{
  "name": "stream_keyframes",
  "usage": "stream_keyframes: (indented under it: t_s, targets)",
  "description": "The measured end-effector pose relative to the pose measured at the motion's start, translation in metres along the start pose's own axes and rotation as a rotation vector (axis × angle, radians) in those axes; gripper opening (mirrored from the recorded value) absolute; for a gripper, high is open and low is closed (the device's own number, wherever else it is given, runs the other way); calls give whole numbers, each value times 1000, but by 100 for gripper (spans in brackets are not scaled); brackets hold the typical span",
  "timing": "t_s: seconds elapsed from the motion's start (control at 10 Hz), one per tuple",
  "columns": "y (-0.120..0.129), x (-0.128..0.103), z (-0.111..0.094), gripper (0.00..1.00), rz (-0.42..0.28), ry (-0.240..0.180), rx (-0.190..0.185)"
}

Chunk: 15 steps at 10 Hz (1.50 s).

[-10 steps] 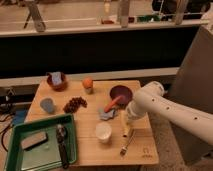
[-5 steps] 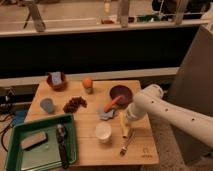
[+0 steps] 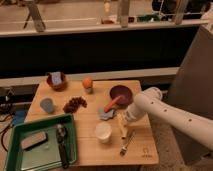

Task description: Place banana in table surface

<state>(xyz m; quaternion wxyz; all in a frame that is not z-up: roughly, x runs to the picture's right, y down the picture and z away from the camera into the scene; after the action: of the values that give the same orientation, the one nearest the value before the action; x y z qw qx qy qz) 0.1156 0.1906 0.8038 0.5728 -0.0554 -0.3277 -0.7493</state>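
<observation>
The banana (image 3: 121, 126) is pale yellow and lies lengthwise on the table surface (image 3: 90, 150), between the white cup (image 3: 103, 132) and the fork (image 3: 126, 143). My gripper (image 3: 125, 118) is at the end of the white arm, which reaches in from the right. It sits right over the banana's far end. The arm's bulk hides where the gripper meets the fruit.
A carrot (image 3: 112, 104) leans out of a maroon bowl (image 3: 121, 93), and a grey-blue piece (image 3: 105, 114) lies beside them. An orange (image 3: 87, 82), grapes (image 3: 75, 104), a blue cup (image 3: 47, 105) and a brown bowl (image 3: 57, 80) stand further left. A green tray (image 3: 15, 150) holds utensils at the front left.
The arm end and the banana have moved slightly lower. Everything else stays put.
</observation>
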Motion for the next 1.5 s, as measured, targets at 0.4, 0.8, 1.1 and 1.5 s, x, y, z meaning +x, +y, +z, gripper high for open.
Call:
stream_keyframes:
  t_s: [0.4,0.8,1.1,1.5]
  targets:
    - [1,6,-5,80,-10,-4,-27]
    - [9,11,-16,80,34,-38,-34]
    - [15,8,-10,60,42,-57,-41]
    - [16,1,-9,78,56,-67,-31]
